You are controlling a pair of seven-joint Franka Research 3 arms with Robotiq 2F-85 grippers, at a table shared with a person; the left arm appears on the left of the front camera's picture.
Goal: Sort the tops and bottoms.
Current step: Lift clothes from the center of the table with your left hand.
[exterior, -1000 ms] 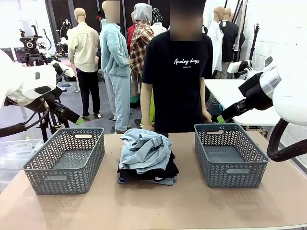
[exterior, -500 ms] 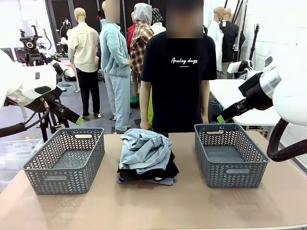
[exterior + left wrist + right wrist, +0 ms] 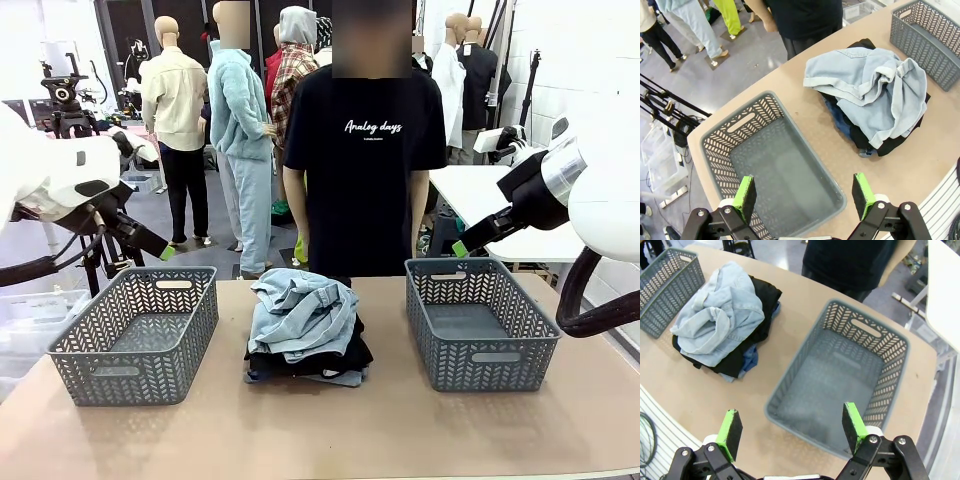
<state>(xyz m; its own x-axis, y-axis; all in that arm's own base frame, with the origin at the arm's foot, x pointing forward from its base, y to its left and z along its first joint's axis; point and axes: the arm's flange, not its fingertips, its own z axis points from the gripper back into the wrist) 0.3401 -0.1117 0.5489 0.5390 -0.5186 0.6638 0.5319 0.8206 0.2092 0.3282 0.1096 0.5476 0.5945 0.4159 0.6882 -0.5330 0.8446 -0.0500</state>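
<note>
A pale brown table [image 3: 320, 440] carries two grey plastic lattice baskets, with a heap of folded clothes between them at the middle. A person in a black printed T-shirt [image 3: 365, 150] stands at the far edge, behind the heap.

A rumpled light blue denim garment [image 3: 300, 310] lies on top of the heap, so it is the piece a gripper would meet first. Whether it is the shorts cannot be told from its folds. Under it lies a bulky plain black garment [image 3: 345, 358], and darker blue denim [image 3: 840, 117] pokes out at the bottom. The heap is about as deep as it is wide, with no clear long axis.

The left gripper [image 3: 160, 250] hangs in the air above the far edge of the left basket [image 3: 140, 370], its green-padded fingers spread wide and holding nothing. The right gripper [image 3: 459, 248] hangs above the far edge of the right basket [image 3: 480, 370], also spread wide and holding nothing.

From the left gripper the heap lies inward, toward the table's middle and lower. From the right gripper it lies the mirrored way. Both grippers stand well apart from the heap, and neither looks clearly nearer. Either arm would likely have to swing inward past its own basket and descend onto the top denim layer.
</note>
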